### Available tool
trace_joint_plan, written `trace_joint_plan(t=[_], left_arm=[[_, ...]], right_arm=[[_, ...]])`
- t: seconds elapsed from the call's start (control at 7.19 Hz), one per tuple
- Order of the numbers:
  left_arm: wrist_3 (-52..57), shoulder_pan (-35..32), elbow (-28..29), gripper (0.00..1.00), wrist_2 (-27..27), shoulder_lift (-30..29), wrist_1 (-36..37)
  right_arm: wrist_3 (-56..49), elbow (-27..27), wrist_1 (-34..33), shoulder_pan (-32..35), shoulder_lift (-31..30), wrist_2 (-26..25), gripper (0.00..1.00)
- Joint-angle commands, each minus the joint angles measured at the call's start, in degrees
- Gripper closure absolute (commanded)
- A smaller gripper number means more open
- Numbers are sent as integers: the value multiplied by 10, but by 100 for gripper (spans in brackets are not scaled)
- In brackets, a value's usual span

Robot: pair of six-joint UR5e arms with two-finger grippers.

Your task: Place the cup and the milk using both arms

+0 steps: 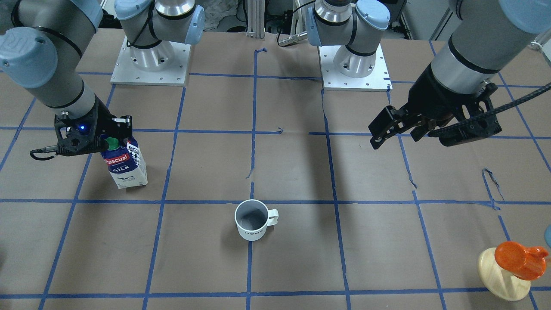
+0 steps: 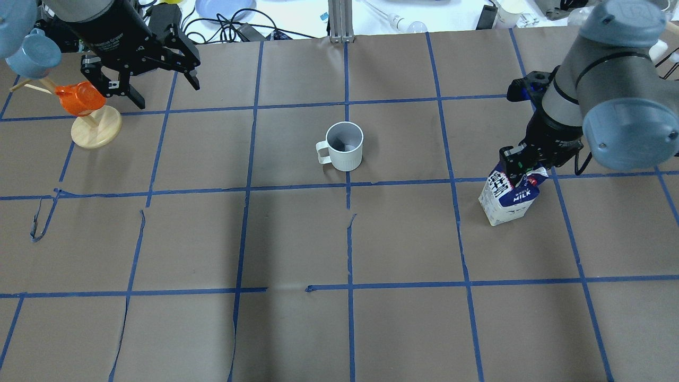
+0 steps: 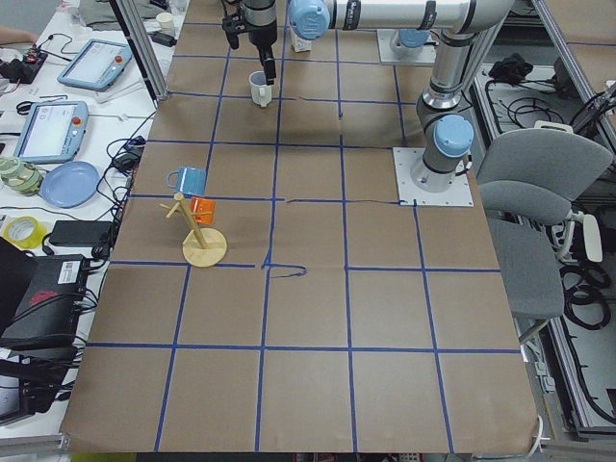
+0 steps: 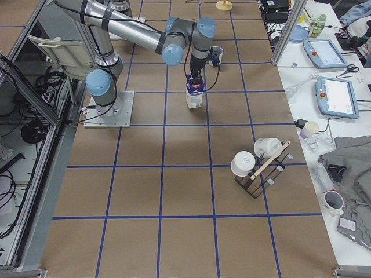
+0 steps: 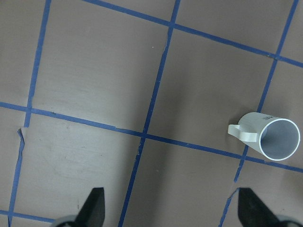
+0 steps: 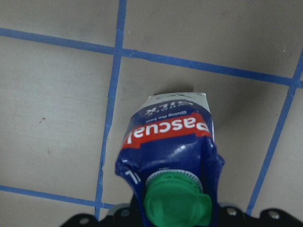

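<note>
The white cup [image 1: 254, 220] stands upright and alone at the table's middle, and shows in the overhead view [image 2: 345, 147] and the left wrist view [image 5: 273, 139]. The blue and white milk carton [image 1: 127, 165] with a green cap leans to one side on the robot's right [image 2: 506, 199]. My right gripper [image 1: 109, 140] is shut on the carton's gable top [image 6: 170, 132]. I cannot tell whether the carton's base touches the table. My left gripper [image 2: 167, 94] is open and empty, raised well away from the cup, fingers [image 5: 94, 203] spread.
A wooden mug stand [image 2: 96, 130] with an orange cup [image 2: 79, 98] and a blue cup [image 2: 34, 55] is at the far left corner, close to my left gripper. A dark rack with white mugs [image 4: 258, 162] stands toward the table's right end. Blue tape lines grid the brown paper.
</note>
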Motion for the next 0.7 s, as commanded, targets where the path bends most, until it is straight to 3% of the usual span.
trace_joint_plan(t=[0.0,0.14,0.28,0.56], left_arm=[[44,-4,-26,0,36,19,4],[46,-4,-38,0,41,26,6],[51,-4,-44,0,41,31,8],[65,-7,-50,0,41,35,13]], right_arm=[[44,-78,5,24,27,24,94],[87,-133,5,47,71,60,94],[149,-190,3,87,116,62,93],[266,-227,-12,155,166,64,92]])
